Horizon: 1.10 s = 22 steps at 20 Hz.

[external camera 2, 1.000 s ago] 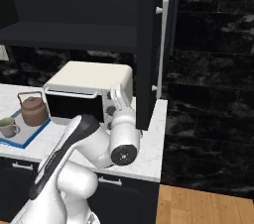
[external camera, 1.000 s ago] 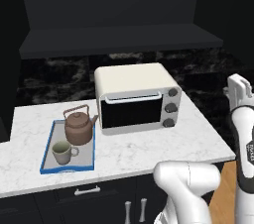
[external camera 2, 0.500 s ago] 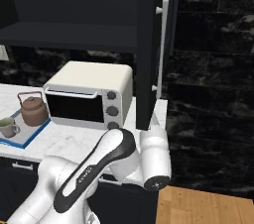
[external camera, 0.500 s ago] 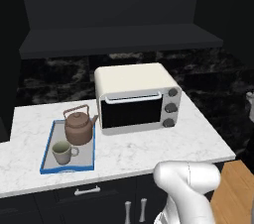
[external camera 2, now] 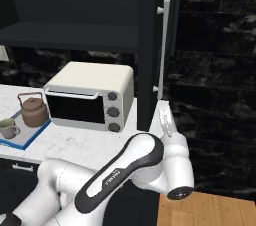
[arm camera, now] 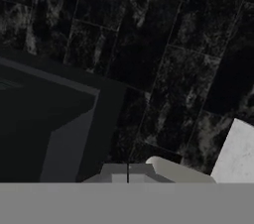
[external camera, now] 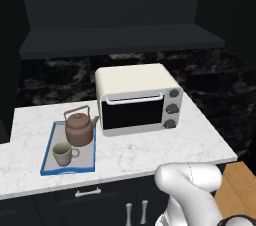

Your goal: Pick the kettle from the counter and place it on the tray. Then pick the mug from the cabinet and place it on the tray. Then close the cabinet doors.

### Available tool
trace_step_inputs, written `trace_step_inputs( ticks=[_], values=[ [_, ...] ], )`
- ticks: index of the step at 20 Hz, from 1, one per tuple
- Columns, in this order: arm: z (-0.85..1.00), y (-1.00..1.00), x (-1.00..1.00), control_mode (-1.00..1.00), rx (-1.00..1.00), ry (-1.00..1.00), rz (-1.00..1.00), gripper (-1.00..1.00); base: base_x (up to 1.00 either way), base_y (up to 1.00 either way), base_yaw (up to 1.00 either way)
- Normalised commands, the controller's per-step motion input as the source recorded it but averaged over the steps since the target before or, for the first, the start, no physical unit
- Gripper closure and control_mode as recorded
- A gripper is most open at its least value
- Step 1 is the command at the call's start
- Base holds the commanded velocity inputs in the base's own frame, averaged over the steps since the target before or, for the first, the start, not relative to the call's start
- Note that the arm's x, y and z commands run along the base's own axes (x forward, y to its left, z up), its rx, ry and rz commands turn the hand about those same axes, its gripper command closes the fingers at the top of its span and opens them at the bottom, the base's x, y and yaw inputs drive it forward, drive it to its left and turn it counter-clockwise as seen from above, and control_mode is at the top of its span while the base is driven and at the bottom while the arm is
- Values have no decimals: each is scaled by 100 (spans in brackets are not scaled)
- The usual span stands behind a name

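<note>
The brown kettle [external camera: 79, 127] and the greyish mug [external camera: 62, 154] both stand on the blue-rimmed tray [external camera: 47, 151] at the left of the white counter [external camera: 150, 152]. They show again as kettle [external camera 2: 32, 111], mug [external camera 2: 7, 127] and tray [external camera 2: 31, 134]. The cabinet [external camera: 120, 35] above is open, its dark shelf bare. Its right door [external camera 2: 149, 45] stands out edge-on, with a silver bar handle [external camera 2: 163, 45]. My gripper [external camera 2: 164, 112] is just below the lower end of that handle, off the counter's right end. I cannot see how its fingers stand.
A white toaster oven [external camera: 137, 97] sits mid-counter to the right of the tray. Black marble wall [external camera 2: 215, 60] runs behind and to the right. In the hand view, a dark door panel [arm camera: 49, 119], the toaster oven's corner [arm camera: 171, 169] and a counter corner [arm camera: 238, 153] lie close.
The arm has swung right and down, leaving the left base view. The hand went from in front of the toaster oven to the right door's handle foot. Kettle, mug and tray have not moved.
</note>
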Motion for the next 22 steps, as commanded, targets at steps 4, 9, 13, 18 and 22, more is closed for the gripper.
trace_step_inputs(
  ticks=[4,9,13,18,22],
  values=[
    [24,-66,-28,-100,20,-16,17,100,0,0,0],
    [49,-44,-15,-100,27,-31,29,100,0,0,0],
    [70,1,-7,-100,19,-45,43,100,0,0,0],
    [69,21,-23,-100,6,-48,44,100,0,0,0],
    [78,54,-59,-100,0,-38,31,100,0,0,0]
  ],
)
